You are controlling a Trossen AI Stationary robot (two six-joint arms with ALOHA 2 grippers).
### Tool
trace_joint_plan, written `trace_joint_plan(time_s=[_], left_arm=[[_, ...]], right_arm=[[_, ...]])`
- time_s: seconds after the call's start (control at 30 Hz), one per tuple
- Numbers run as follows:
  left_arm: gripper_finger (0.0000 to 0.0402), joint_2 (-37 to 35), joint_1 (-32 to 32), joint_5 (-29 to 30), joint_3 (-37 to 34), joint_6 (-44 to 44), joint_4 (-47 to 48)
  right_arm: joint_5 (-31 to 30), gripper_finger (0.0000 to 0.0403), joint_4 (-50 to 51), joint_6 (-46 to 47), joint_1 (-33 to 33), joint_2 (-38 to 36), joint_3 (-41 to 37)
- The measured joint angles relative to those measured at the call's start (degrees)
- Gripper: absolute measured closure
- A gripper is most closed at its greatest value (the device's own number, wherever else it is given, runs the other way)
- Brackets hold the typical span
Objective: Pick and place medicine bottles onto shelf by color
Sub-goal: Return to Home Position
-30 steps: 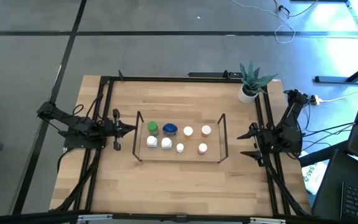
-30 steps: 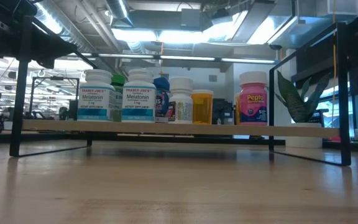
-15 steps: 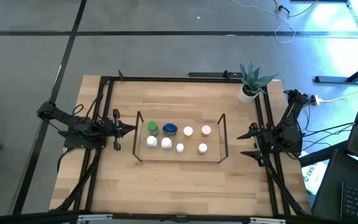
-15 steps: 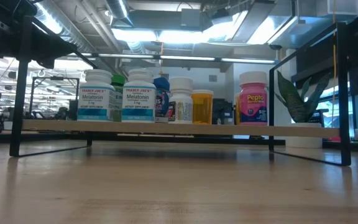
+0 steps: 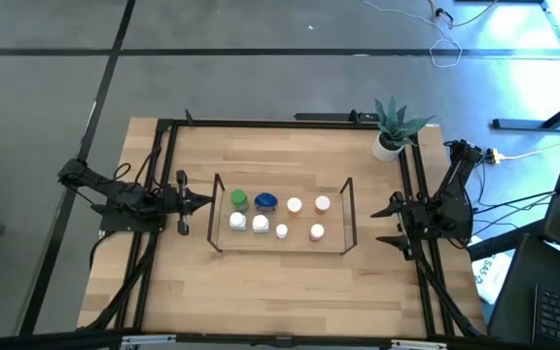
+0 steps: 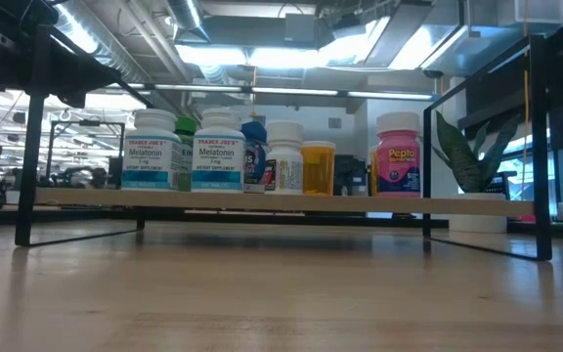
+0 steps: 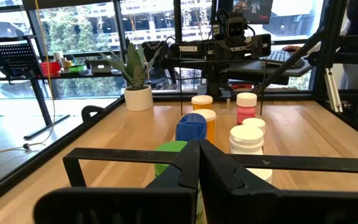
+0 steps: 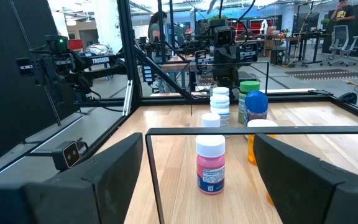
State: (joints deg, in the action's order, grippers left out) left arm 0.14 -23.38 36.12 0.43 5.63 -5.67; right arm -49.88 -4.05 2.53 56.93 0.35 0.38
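Okay, quick look from my remote station: all eight medicine bottles (image 5: 278,216) are standing upright on the shelf (image 5: 280,250), which sits mid-table (image 5: 261,301) between the two arms.

Far row, left to right: green-capped bottle (image 5: 238,200), blue-capped bottle (image 5: 265,202), then two orange bottles (image 5: 307,205) with white caps. Near row, left to right: two big white Melatonin bottles (image 6: 184,150) just beside each other, a small white bottle (image 5: 282,231), and the pink bottle (image 6: 398,154) set a bit apart toward the right end.

Left gripper (image 5: 207,202) sits just off the shelf's left end, pointing at it. Its jaws are pressed together to a point with nothing between them. Its wrist view shows the two fingers meeting right in front of the shelf's wire.

Right gripper (image 5: 382,224) is parked beside the shelf's right end, by the black table frame (image 5: 418,194). Its jaws are spread wide and empty. Its wrist view shows its fingers (image 8: 104,171) well apart, with the pink bottle visible beyond the gap, not touched.

Potted plant (image 5: 393,126) is at the far right corner, well apart from everything.
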Motion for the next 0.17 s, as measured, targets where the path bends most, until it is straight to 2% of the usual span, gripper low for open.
trace_joint_plan(time_s=[0.17], left_arm=[[0.0401, 0.00, 0.00, 0.00, 0.00, 0.00, 0.00]], right_arm=[[0.01, 0.0095, 0.02, -0.01, -0.02, -0.01, 0.00]])
